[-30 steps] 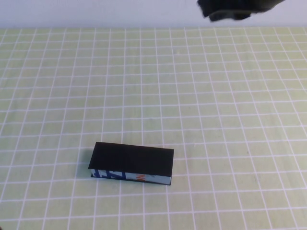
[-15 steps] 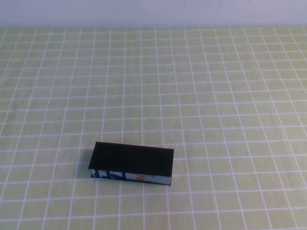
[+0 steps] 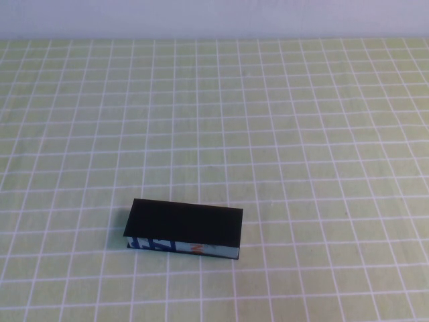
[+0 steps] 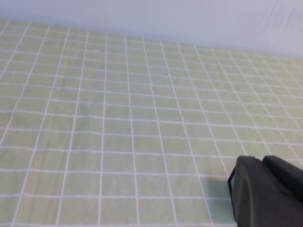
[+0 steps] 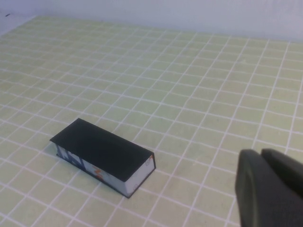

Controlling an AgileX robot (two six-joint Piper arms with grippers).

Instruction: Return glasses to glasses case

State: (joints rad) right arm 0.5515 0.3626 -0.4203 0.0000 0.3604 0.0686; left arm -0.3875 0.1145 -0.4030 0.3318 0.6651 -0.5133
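The glasses case (image 3: 184, 225) lies closed on the green checked cloth, front left of centre, its black lid up and its light blue printed side facing me. It also shows in the right wrist view (image 5: 102, 153). The glasses are not in view. My left gripper (image 4: 261, 161) is shut and empty, held over bare cloth away from the case. My right gripper (image 5: 260, 155) is shut and empty, held off to the right of the case and apart from it. Neither gripper shows in the high view.
The green cloth with a white grid (image 3: 301, 134) covers the whole table. A pale wall (image 3: 214, 17) runs along its far edge.
A dark shape at the top right of the high view one second ago has left the picture. The case has not moved.
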